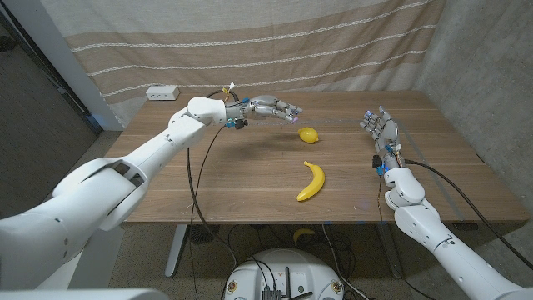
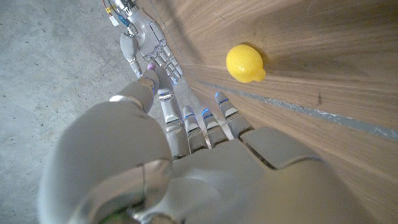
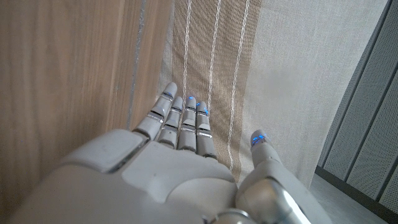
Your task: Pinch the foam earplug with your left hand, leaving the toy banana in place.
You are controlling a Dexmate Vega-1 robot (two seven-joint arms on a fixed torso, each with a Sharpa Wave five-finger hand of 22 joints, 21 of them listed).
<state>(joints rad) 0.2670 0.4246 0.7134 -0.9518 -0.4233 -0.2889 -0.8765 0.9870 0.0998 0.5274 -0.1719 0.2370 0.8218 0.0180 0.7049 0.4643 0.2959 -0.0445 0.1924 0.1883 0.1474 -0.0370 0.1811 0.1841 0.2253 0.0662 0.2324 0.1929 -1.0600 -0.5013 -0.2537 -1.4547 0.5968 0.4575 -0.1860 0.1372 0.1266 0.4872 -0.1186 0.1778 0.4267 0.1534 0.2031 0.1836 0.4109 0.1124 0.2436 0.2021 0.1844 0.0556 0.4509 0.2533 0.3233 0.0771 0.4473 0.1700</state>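
Observation:
My left hand (image 1: 273, 108) hovers above the far middle of the table, its fingers reaching toward the right. A small pinkish-purple foam earplug (image 2: 150, 65) shows at the thumb tip, pinched against a fingertip (image 2: 163, 94); in the head view the earplug (image 1: 298, 119) is a tiny purple speck. Just beyond the fingertips a yellow toy lemon (image 1: 308, 135) (image 2: 244, 63) lies on the wood. The toy banana (image 1: 311, 182) lies nearer the front, apart from both hands. My right hand (image 1: 381, 129) (image 3: 180, 124) stands upright at the right side, fingers spread, holding nothing.
A white power strip (image 1: 162, 93) sits at the table's (image 1: 250, 183) back left corner. A striped curtain (image 1: 250, 42) hangs behind the table. Black cables (image 1: 200, 167) trail from my left arm across the left part of the table.

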